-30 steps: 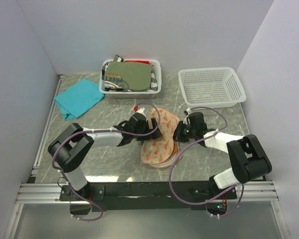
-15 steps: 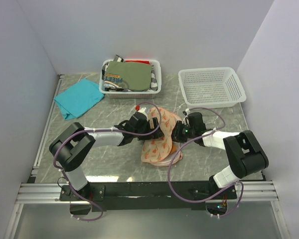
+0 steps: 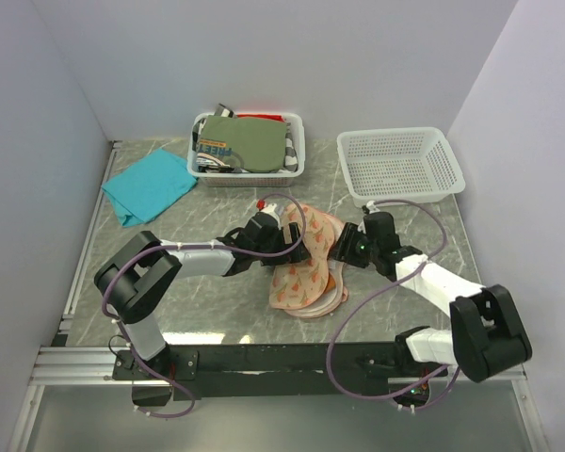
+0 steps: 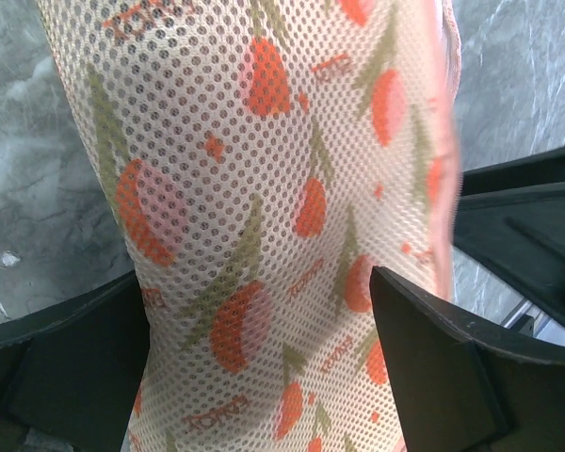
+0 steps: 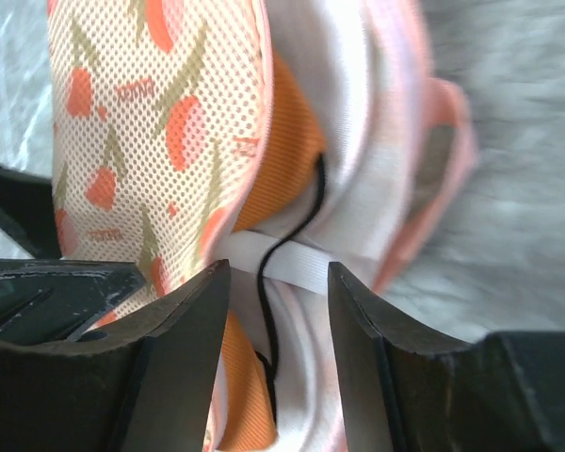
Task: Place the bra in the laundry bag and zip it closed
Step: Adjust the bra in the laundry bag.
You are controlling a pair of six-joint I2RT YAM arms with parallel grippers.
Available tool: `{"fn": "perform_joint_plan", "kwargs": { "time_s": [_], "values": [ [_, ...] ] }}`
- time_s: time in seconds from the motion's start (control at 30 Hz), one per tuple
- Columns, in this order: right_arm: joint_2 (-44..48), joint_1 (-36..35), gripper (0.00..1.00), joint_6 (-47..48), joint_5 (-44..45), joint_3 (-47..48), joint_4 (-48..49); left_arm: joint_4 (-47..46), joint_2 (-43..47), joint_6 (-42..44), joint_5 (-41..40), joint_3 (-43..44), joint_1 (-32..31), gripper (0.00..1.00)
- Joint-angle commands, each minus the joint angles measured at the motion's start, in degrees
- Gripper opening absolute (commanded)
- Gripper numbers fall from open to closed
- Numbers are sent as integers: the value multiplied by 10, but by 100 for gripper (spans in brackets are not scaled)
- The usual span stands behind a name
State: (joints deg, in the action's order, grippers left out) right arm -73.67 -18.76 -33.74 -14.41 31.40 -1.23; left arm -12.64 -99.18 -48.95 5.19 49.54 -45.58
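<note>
Under laundry bag (image 5: 160, 122) lid, bra (image 5: 287, 122) half hidden; left gripper (image 4: 264, 311) wide open, right gripper (image 5: 278, 282) half-open, empty.

Printed lettering (image 4: 222, 411) on the laundry bag (image 4: 264, 188). One short word in small orange capitals recurs among the red fruit motifs (image 4: 264, 75) of the mesh, in both wrist views. It lies skewed and inverted. It may read "TOMATO", but the letters cannot be told with certainty. In the top view the print is too small to read.
</note>
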Motion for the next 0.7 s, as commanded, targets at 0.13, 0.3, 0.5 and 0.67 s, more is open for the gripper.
{"fn": "perform_joint_plan", "kwargs": {
  "time_s": [0.13, 0.3, 0.5, 0.67],
  "values": [
    [65, 0, 54, 22, 101, 16, -84, -27, 2, 1, 14, 17, -4, 96],
    [84, 0, 54, 16, 66, 3, -62, -29, 2, 3, 21, 22, -5, 96],
    [71, -1, 50, 18, 6, 16, -44, -26, -4, 5, 19, 27, -6, 96],
    [45, 0, 48, 24, -25, 24, -32, -28, -6, 3, 20, 24, -6, 97]
  ]
}}
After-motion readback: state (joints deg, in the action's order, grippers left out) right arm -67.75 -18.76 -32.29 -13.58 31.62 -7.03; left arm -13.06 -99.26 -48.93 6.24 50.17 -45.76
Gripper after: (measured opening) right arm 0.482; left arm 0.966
